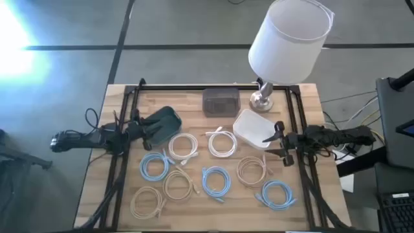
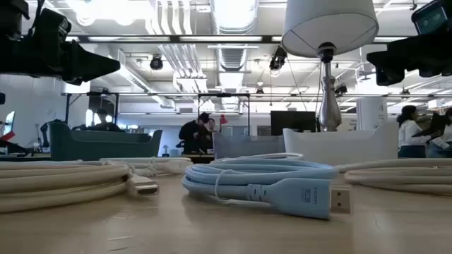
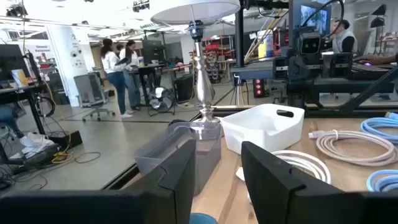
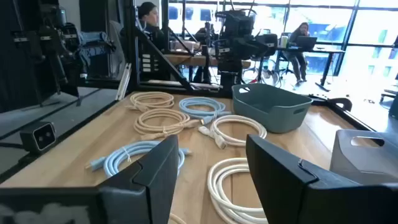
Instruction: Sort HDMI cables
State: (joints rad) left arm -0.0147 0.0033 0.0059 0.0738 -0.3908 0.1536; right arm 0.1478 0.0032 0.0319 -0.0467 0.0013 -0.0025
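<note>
Both end effectors, left (image 1: 157, 127) and right (image 1: 274, 141), hover open by the bins; each should drop squarely onto one coil's rim.

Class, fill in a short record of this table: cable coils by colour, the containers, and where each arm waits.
Blue coils: three, e.g.
White coils: two, e.g.
Beige coils: three, e.g.
Bins: teal bin, grey bin, white bin; none seen to hold a cable
Lamp: lamp at the far edge
Left gripper: left gripper by the teal bin, jaws open, empty
Right gripper: right gripper by the white bin, jaws open, empty
</note>
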